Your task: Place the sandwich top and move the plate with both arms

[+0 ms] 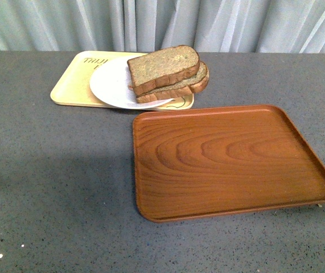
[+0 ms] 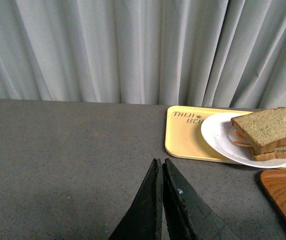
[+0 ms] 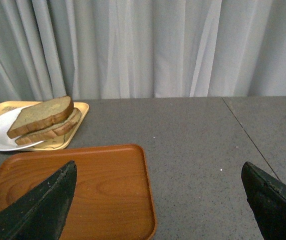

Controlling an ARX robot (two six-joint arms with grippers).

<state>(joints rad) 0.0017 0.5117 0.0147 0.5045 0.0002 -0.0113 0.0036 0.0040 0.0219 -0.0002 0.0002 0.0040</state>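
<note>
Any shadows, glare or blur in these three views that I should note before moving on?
Front view: even light, a broad soft shadow on the table at lower left, mild sheen on the wooden tray, sandwich top sharp. Left wrist view: shut left gripper slightly soft up close, plate clear. Right wrist view: open right gripper dark and a little blurred; no glare.
</note>
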